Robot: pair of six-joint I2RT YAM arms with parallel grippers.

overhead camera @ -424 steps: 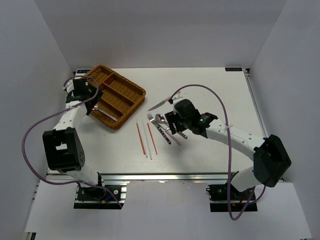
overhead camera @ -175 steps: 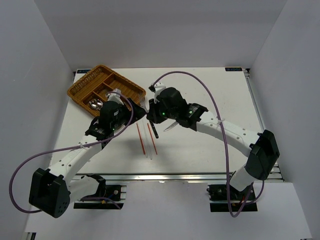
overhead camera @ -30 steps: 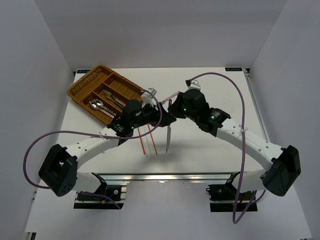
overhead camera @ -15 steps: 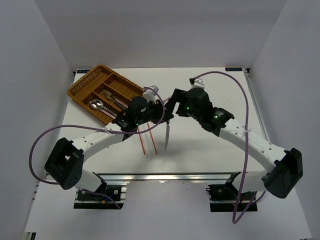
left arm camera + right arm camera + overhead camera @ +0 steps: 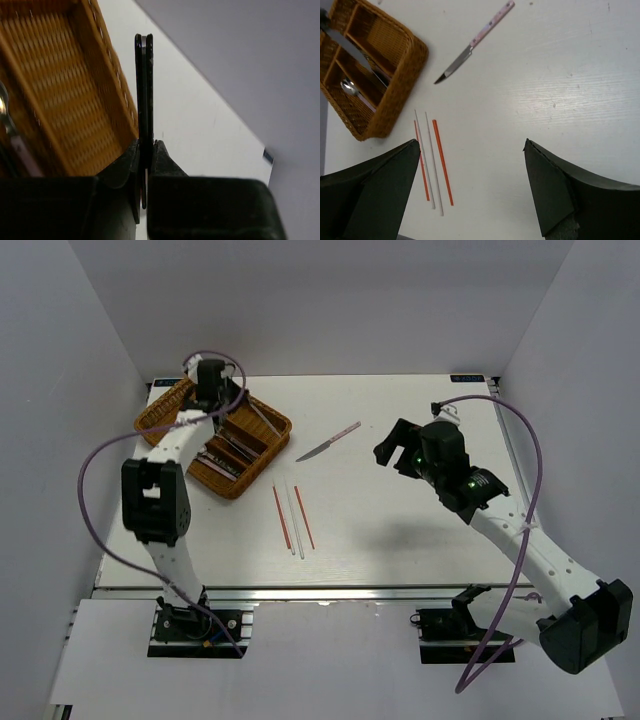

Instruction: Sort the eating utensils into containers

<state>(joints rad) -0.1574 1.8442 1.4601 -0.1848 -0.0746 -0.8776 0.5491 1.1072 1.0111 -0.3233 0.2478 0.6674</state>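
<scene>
Right, the knife (image 5: pixel 144 90) I'm sorting sits edge-on, pinched tight in the left gripper (image 5: pixel 145 150), over the wicker tray (image 5: pixel 266 452) at upper left. I judge it is held that way so it can drop lengthwise into a long compartment. A pink-handled knife (image 5: pixel 328 442) and chopsticks (image 5: pixel 292 517) lie mid-frame on the table (image 5: pixel 380 540). The right gripper (image 5: pixel 471 145) hangs spread and empty at centre-right, clear of both.
</scene>
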